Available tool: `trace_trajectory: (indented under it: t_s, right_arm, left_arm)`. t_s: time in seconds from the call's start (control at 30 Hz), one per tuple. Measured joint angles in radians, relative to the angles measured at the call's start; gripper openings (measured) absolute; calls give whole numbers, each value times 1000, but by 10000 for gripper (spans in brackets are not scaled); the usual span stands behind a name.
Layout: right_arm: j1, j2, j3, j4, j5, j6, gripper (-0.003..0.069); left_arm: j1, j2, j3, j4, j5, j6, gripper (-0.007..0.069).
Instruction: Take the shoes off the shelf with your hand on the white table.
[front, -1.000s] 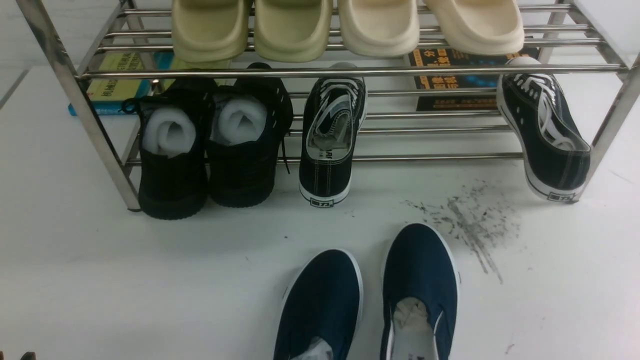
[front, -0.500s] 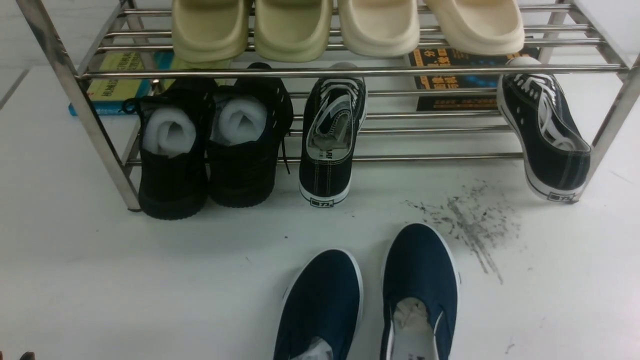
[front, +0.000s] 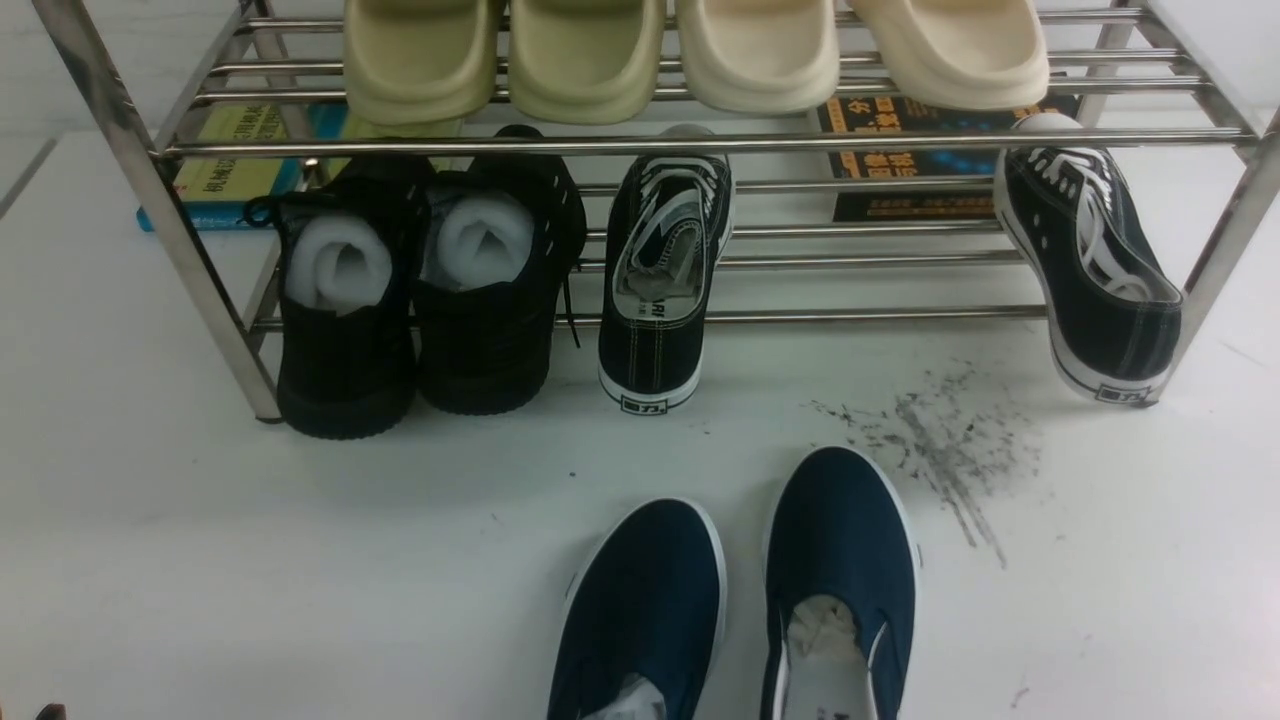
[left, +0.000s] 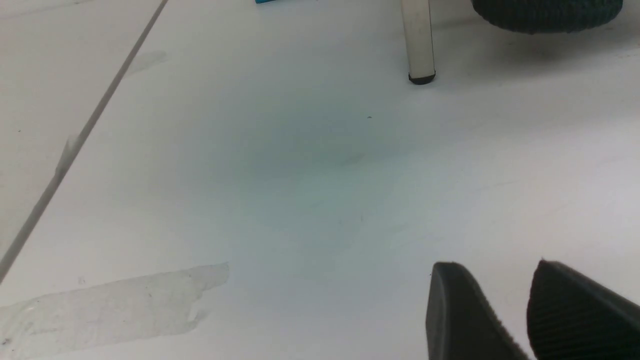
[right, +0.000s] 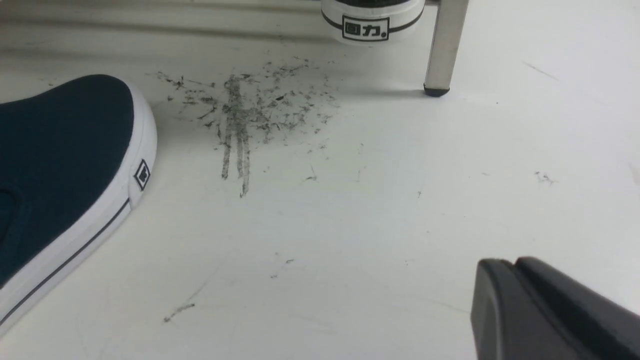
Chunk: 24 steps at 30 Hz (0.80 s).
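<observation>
With both navy shoes (front: 740, 600) off the shelf (front: 700, 145), the placing step looks finished.
They lie on the table (front: 200, 520) before the shelf; left gripper (left: 525, 300) slightly open, right gripper (right: 505, 280) nearly closed, both empty, nothing left to fetch.

Only the fingertips of the robot show. The left pincer (left: 505, 310) ends in two matt black fingers (left: 460, 315) with rounded tips; one carries fine ribbing across its face. The right pincer (right: 515, 300) shows plain, smooth black fingers (right: 560, 320) with softly bevelled edges and no markings.
</observation>
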<state>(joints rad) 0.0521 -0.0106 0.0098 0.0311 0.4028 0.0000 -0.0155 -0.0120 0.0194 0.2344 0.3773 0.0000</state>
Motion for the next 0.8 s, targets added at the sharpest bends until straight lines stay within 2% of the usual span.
trace_trajectory:
  t_s: [0.8]
  right_arm:
    - [0, 0, 0, 3, -1, 0, 85]
  left_arm:
    - [0, 0, 0, 8, 1, 0, 242]
